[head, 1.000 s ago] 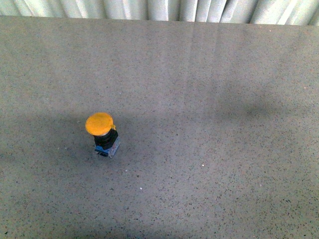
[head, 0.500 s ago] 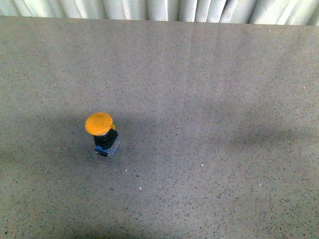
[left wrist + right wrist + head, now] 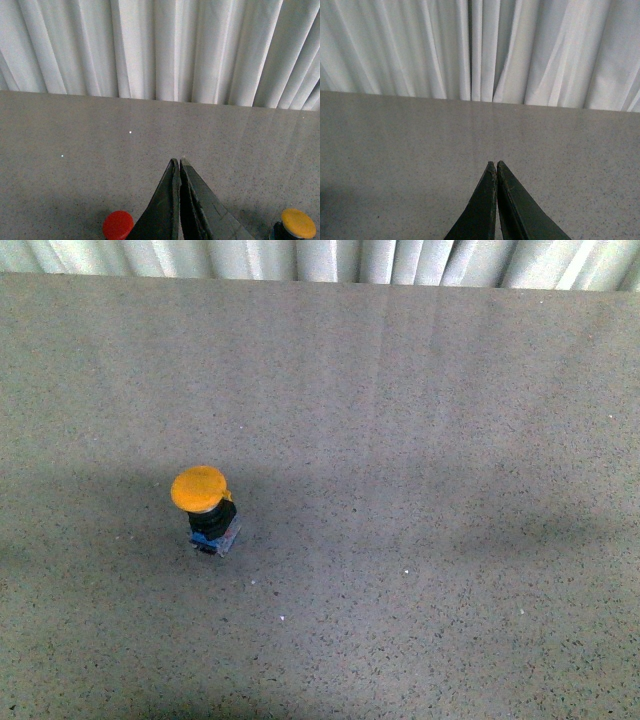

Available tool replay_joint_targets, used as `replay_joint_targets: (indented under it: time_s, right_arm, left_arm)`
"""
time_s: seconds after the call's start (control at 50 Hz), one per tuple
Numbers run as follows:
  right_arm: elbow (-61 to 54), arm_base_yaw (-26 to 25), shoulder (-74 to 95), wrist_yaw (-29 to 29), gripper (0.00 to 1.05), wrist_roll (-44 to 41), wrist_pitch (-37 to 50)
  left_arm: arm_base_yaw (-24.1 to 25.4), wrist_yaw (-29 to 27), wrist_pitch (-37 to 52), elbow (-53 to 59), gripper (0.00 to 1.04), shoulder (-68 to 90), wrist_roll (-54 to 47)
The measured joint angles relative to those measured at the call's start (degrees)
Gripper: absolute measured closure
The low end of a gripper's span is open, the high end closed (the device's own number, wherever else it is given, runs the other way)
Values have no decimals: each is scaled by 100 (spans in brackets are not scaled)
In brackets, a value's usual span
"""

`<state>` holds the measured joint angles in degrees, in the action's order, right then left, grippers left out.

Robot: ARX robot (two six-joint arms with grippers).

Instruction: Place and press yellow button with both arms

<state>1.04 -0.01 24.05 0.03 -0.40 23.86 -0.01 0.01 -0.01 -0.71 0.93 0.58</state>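
The yellow button (image 3: 205, 508) stands upright on the grey table (image 3: 420, 440) at about eight o'clock from its centre (cap up). Left gripper (image 3: 179, 162) and right gripper (image 3: 495, 163) — both pressed closed, holding nothing.

light: dim, even | shadows: soft dark patches on table (image 3: 420, 390) | sharpness: grainy, slightly soft

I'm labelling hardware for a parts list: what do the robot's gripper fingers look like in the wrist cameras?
Both the left gripper and right gripper show two dark, near-black, flat fingers that taper to narrow pointed tips. No cables or markings are visible, and the arms themselves are out of view.
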Motion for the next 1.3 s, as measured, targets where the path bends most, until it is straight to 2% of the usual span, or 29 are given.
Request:
replay_joint_targets:
  time_s: [0.38,0.7,0.82,1.06,1.1,1.2,1.3]
  right_arm:
    - [0,0,-957,-2,103,0,-931]
    - [0,0,-1370,-2,103,0,-1349]
    - [0,0,-2229,0,103,0,-2323]
    - [0,0,-2365,0,103,0,-2367]
    - [0,0,-2369,0,103,0,-2367]
    - [0,0,-2371,0,81,0,-2367]
    - [0,0,-2371,0,65,0,-2367]
  left_arm:
    - [0,0,0,0,103,0,0]
    - [0,0,0,0,103,0,2]
    - [0,-2,0,0,103,0,2]
    - [0,-2,0,0,103,0,2]
    - [0,0,0,0,96,0,2]
    - [0,-2,0,0,73,0,2]
    - [0,0,0,0,56,0,2]
